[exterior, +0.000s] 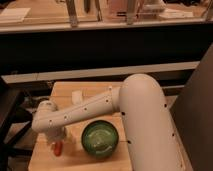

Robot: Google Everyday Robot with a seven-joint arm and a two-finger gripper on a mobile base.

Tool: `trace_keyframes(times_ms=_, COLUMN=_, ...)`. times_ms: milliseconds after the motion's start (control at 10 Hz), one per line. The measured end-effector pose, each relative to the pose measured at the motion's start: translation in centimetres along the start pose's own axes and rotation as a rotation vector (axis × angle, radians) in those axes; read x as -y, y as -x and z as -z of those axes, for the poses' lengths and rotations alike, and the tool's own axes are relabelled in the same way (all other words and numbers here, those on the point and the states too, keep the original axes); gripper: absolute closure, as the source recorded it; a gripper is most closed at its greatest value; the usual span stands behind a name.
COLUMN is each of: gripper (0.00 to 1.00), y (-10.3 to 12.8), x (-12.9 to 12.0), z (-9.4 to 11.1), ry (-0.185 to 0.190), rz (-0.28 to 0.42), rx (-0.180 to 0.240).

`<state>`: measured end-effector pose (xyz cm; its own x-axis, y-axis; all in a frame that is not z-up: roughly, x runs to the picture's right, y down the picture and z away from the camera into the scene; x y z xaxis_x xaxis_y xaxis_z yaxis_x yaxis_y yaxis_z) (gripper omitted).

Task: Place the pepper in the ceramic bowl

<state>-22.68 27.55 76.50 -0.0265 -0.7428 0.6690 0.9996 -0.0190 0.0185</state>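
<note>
A pale wooden surface (pixel 75 159) fills the lower middle of the camera view, with a dark counter and shelving behind it toward 12 o'clock. The robot's white arm (pixel 95 109) comes in from the large rounded joint at about 3 o'clock and stretches across the surface toward 9 o'clock, ending in a bulky wrist near the left edge.

The pincer (pixel 58 140) hangs down from that wrist at about 8 o'clock in the view, low over the surface. Whether it is released or clenched cannot be told here, since the wrist housing covers most of it.

The pepper (pixel 58 148), a small red-orange sliver, sits directly under the pincer, at its tip. It looks roughly upright, and it is touching the surface.

The ceramic bowl (pixel 100 139), round, glossy and dark green with a paler pattern inside, stands on the surface just at 3 o'clock from the pepper, near it but apart. The pepper is outside the bowl.

A small white cup (pixel 77 96) stands farther back on the surface, toward 12 o'clock from the pincer, partly behind the arm.
</note>
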Motion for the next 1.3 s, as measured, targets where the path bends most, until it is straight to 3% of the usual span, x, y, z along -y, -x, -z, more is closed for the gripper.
trace_keyframes(times_ms=600, gripper=0.21, y=0.0, x=0.1, z=-0.7, ry=0.003, rz=0.011, rx=-0.005)
trace_keyframes(times_ms=1000, gripper=0.55, y=0.0, x=0.4, z=-1.1, ry=0.002, rz=0.009, rx=-0.008)
trace_keyframes(times_ms=1200, gripper=0.61, y=0.1, x=0.6, z=-1.3, ry=-0.001, rz=0.010, rx=-0.009)
trace_keyframes(times_ms=1300, gripper=0.69, y=0.1, x=0.5, z=-1.3, ry=-0.001, rz=0.006, rx=-0.010)
